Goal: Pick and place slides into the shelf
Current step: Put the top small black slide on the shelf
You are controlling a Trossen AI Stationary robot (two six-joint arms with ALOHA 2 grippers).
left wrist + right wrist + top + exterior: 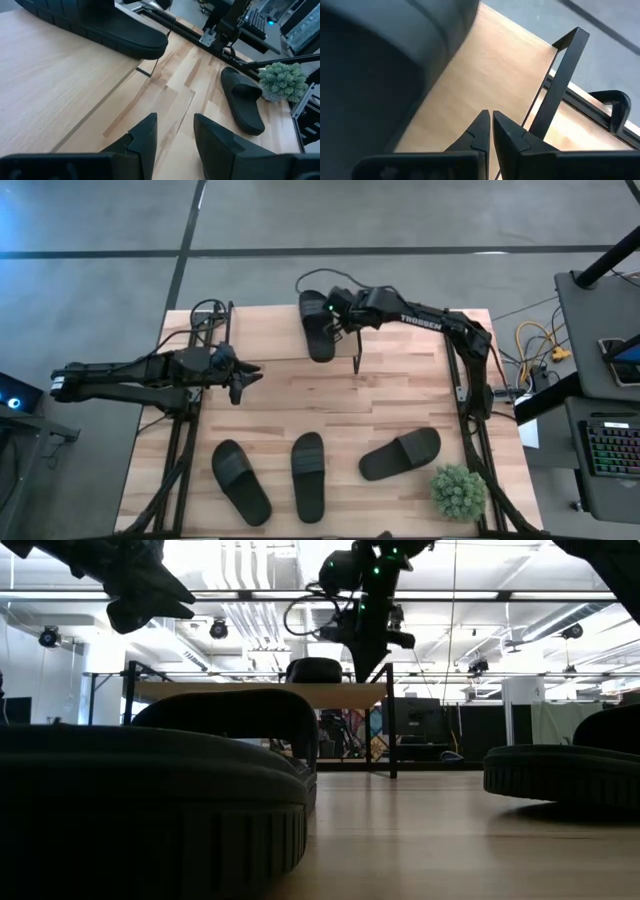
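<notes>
Black slide (317, 325) on shelf (270, 332), strap up

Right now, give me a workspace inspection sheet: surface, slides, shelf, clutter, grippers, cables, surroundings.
Surface: wooden table.
Slides: one slide on the shelf; three slides along the table's near edge.
Clutter: small potted plant, near right corner.
Grippers: left gripper open, empty, at table's left; right gripper shut, empty, over the shelf beside the slide.
Cables: yellow and orange bundle off the right edge.
Surroundings: keyboard on side desk.
</notes>
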